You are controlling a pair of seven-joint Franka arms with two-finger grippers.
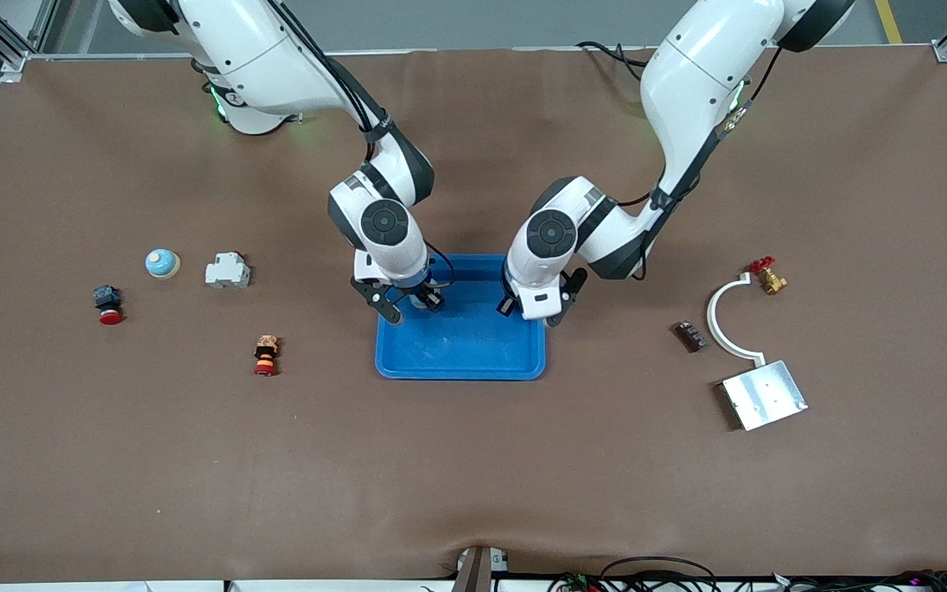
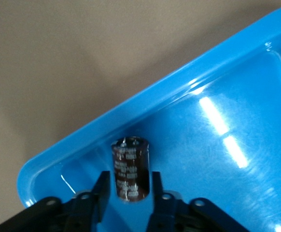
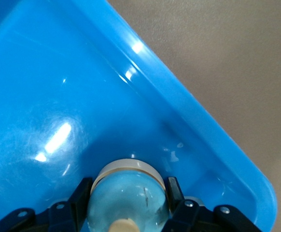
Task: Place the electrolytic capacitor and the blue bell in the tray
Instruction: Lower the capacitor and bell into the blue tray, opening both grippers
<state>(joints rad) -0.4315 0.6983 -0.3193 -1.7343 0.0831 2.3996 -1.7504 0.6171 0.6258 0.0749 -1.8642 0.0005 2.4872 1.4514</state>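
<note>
The bright-blue tray (image 1: 461,362) lies mid-table. My left gripper (image 1: 533,312) is over the tray's corner toward the left arm's end. In the left wrist view its jaws (image 2: 129,178) stand open around a dark brown electrolytic capacitor (image 2: 130,169), which rests in the tray (image 2: 237,96) with a thin gap on each side. My right gripper (image 1: 413,306) is over the tray's other corner nearest the robots. In the right wrist view it (image 3: 128,183) is shut on a light-blue bell (image 3: 128,200) low inside the tray (image 3: 58,72). A second light-blue bell (image 1: 162,263) sits on the table toward the right arm's end.
Toward the right arm's end are a white breaker (image 1: 228,270), a black and red push button (image 1: 108,304) and an orange and red button (image 1: 265,354). Toward the left arm's end are a silver plate (image 1: 764,395), a white curved piece (image 1: 724,316), a brass valve (image 1: 767,275) and a small dark part (image 1: 690,335).
</note>
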